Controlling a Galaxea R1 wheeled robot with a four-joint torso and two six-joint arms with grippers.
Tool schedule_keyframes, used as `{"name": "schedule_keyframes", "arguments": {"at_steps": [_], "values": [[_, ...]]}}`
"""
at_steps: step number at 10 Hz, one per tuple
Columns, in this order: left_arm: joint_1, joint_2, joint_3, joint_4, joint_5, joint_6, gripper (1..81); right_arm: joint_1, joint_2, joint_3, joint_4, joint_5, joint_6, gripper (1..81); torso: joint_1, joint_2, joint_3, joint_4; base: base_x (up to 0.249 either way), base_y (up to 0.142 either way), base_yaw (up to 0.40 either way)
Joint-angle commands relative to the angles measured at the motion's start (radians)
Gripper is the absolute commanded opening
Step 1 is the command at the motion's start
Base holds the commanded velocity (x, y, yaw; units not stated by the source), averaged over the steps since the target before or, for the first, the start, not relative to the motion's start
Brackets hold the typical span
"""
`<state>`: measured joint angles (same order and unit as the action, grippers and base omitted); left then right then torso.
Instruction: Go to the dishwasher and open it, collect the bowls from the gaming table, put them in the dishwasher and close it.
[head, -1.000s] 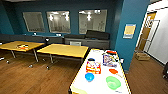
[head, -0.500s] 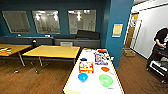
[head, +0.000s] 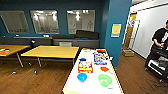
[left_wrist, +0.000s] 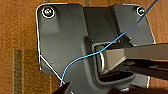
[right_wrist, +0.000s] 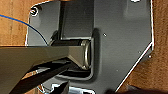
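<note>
A blue-walled room with a wood floor, seen from the robot's head camera. At far left stands a yellow-topped table (head: 11, 48), and beside it a second yellow-topped table (head: 52, 52), both well apart from the robot. Right of centre, close in front, the gaming table (head: 93, 88) runs away from the camera, its glossy white surface carrying the two bowls near the near end: the small blue bowl (head: 82, 77) on the left and, just beside it, the wider light green bowl (head: 105, 80) on the right. Past them lie a flat orange-red piece (head: 104, 69) and some printed boxes (head: 85, 67). At far right a person (head: 160, 48) stands beside a control rig. The wrist cameras look down on wood floor; whether either tool is open or closed cannot be told. The robot appears to be in the approach for collecting the bowls. The next move likely calls for closing in on the surface and bringing an arm over a bowl.
</note>
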<state>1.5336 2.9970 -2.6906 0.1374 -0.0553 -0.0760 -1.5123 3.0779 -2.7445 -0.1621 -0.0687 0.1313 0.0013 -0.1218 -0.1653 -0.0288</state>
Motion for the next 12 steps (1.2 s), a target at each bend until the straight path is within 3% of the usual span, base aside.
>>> {"name": "schedule_keyframes", "arguments": {"at_steps": [1,7,12], "values": [[-0.042,-0.006,0.002,-0.002,0.051,0.001,81.1,0.05,0.004,0.006,-0.002,-0.054,0.001,81.1,0.0,0.0,0.0,0.0,0.0,0.0,0.0],[-0.042,-0.006,0.002,-0.002,0.051,0.001,81.1,0.05,0.006,0.006,-0.002,-0.056,-0.001,81.1,0.0,0.0,0.0,0.0,0.0,0.0,0.0],[-0.042,-0.007,0.002,-0.002,0.051,0.001,81.1,0.053,0.006,0.006,-0.004,-0.056,-0.002,81.1,0.0,0.0,0.0,0.0,0.0,0.065,0.0]]}}
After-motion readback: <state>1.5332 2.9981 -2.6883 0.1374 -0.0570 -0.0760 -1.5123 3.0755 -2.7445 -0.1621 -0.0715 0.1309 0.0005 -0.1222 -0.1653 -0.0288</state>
